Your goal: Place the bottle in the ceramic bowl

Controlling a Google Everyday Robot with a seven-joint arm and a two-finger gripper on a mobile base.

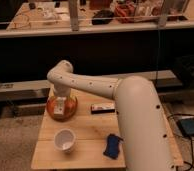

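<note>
The ceramic bowl [54, 112] is wide, round and glossy orange-brown, at the back left of the small wooden table [90, 140]. My white arm reaches from the lower right across the table, and its gripper [60, 106] hangs right over the bowl's middle. A pale upright shape under the gripper, inside the bowl, may be the bottle; I cannot tell it apart from the gripper.
A small white cup [65, 140] stands at the front left of the table. A dark flat bar [103, 107] lies at the back middle. A blue cloth-like object [111, 146] lies front middle. A dark shelf and railing run behind the table.
</note>
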